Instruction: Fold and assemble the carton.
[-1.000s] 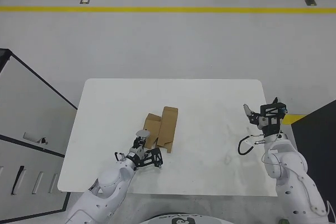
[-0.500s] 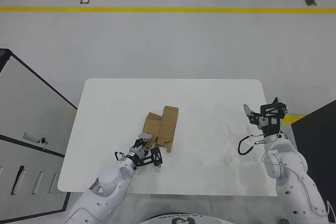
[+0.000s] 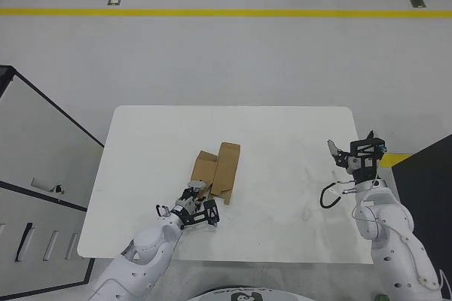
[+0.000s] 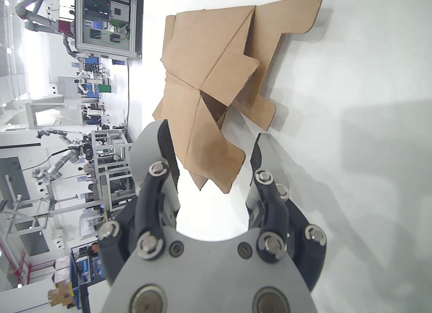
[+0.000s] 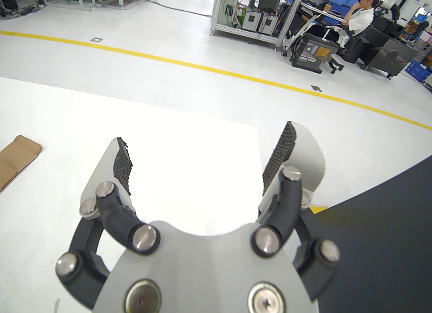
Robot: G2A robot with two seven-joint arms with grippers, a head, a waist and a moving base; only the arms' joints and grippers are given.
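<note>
A flat brown cardboard carton (image 3: 217, 171), partly folded with raised flaps, lies near the middle of the white table (image 3: 286, 135). My left gripper (image 3: 198, 190) is at the carton's near edge. In the left wrist view this gripper (image 4: 212, 132) is open, and a pointed flap of the carton (image 4: 216, 159) lies between its fingers without being clamped. My right gripper (image 3: 345, 153) hangs open and empty over the table's right edge, far from the carton. In the right wrist view the right gripper (image 5: 204, 132) holds nothing, and a corner of the carton (image 5: 17, 155) shows at the side.
A grey cabinet (image 3: 15, 150) stands beside the table's left side and a dark panel (image 3: 437, 173) beside its right. A black cable (image 3: 330, 197) loops by the right arm. Bare table surface (image 3: 286, 196) lies between the carton and the right gripper.
My left gripper has edged slightly forward and right, closer around the carton's near flap. The right arm and the carton have not moved.
</note>
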